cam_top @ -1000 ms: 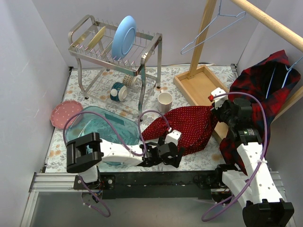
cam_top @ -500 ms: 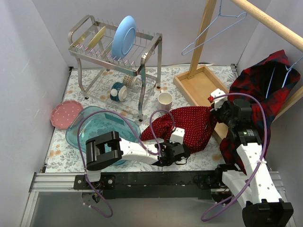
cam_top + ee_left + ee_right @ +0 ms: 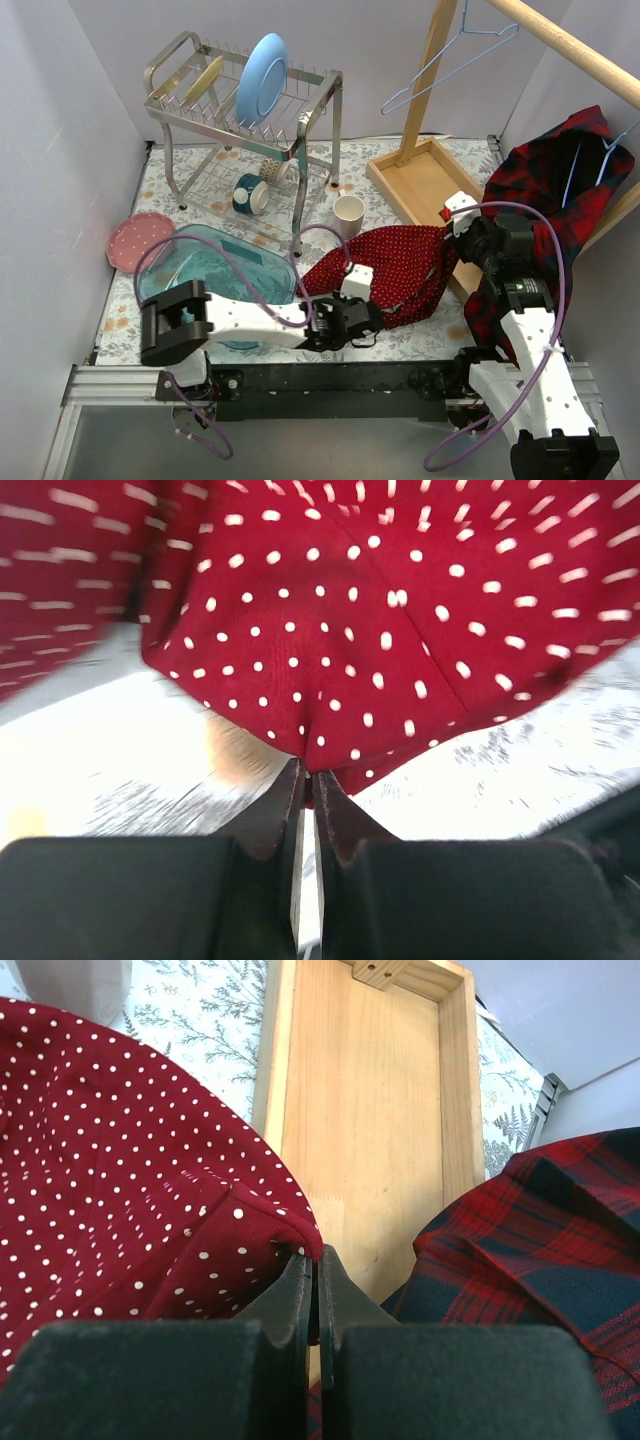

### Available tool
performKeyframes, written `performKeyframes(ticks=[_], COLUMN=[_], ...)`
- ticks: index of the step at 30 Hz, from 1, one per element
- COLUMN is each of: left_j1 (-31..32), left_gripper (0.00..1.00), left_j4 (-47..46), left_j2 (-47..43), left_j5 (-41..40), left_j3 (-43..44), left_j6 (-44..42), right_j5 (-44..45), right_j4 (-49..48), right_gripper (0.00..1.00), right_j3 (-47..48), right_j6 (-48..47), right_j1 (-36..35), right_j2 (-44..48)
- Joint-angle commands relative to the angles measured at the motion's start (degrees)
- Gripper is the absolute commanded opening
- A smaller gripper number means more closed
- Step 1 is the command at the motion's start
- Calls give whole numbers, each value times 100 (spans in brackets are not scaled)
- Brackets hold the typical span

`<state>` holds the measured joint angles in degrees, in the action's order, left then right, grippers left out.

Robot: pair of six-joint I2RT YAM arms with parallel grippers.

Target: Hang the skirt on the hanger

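Top view: bright, flat, diffuse light from above, everything sharp except the moving left arm. Soft, faint shadows under the dish rack at the far left corner of the worktop, with small highlights on its chrome.

Left wrist view: heavy motion blur. Dots on the skirt streak toward the left and right edges, while the centre dots are near-sharp. Worktop blown out to white, and the left gripper is a black silhouette.

Right wrist view: crisp, even, no glare. The right gripper is underexposed, close to the lens and soft-edged.
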<state>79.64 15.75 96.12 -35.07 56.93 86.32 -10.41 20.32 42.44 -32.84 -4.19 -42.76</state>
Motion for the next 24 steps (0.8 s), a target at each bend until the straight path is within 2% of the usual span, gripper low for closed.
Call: performKeyframes(ticks=[1, 4, 8, 16, 19, 23, 24], left_j1=[26, 34, 34, 34, 34, 34, 34], left_gripper=[0, 0, 0, 0, 0, 0, 0], left_j4=[769, 1166, 1203, 1255, 1080, 746, 667], left_j2=[-1304, -2016, -3113, -4004, -4197, -4521, -4584], left_j5=[-588, -782, -940, -1327, -1170, -345, 310], left_j3=[-120, -112, 90, 1417, 1839, 2182, 2235], left_j6=[-186, -458, -1360, -2892, -3418, -4000, -4035], right_j5=[-232, -706, -1445, -1648, -1815, -2174, -2245], right_j4=[77, 366, 815, 1334, 1580, 1800, 1931], right_gripper=[1, 1, 1, 1, 1, 1, 1], right_j3=[343, 799, 1650, 3717, 4675, 5494, 5573], right_j6=[-231, -161, -56, 190, 357, 463, 463], right_j1=[23, 32, 23, 32, 32, 32, 32], right_j2=[189, 242, 189, -188, -382, -426, -400])
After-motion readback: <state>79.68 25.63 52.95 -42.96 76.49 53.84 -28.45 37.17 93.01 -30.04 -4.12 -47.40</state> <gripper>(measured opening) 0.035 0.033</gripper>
